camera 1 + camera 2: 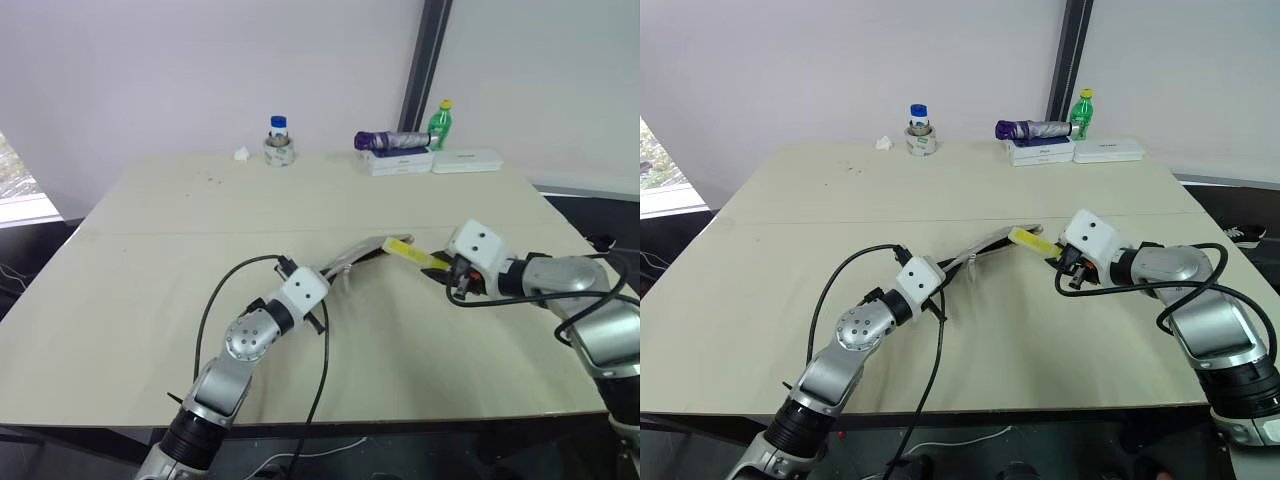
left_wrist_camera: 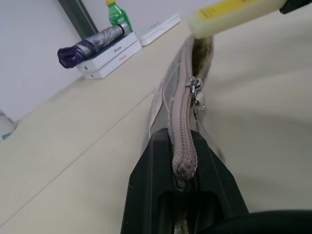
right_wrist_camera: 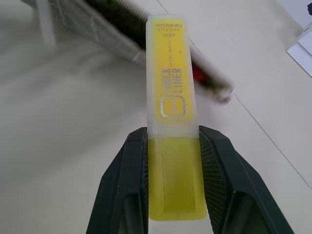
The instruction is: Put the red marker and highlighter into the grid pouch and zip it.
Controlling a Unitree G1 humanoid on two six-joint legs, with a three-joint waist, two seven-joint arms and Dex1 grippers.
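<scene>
1. Right wrist view: right gripper (image 3: 170, 146) clamped on the highlighter (image 3: 170, 87), fingers (image 3: 134, 165) pressing both flat sides of its capped end. Labelled barrel end sticks out past the tips, over the grid pouch (image 3: 97, 24) opening.
2. Same view: bit of red visible inside the pouch mouth, beside the highlighter. Prob the red marker (image 3: 197, 74), can't confirm.
3. Left wrist view: left gripper (image 2: 183, 165) fully closed on the pouch's zipper edge, pinching the end of the zip tape. Zipper pull (image 2: 195, 87) sits partway along; pouch gapes open beyond it.
4. Head views: pouch (image 1: 350, 255) held up off the table (image 1: 150, 260) at a slant, open end toward the right gripper. Highlighter's barrel end is at the mouth; touching or not, can't tell.
5. Table back edge: small jar w/ blue lid (image 1: 278, 140), folded umbrella (image 1: 392, 141) on white boxes (image 1: 400, 160), green bottle (image 1: 441, 122).
</scene>
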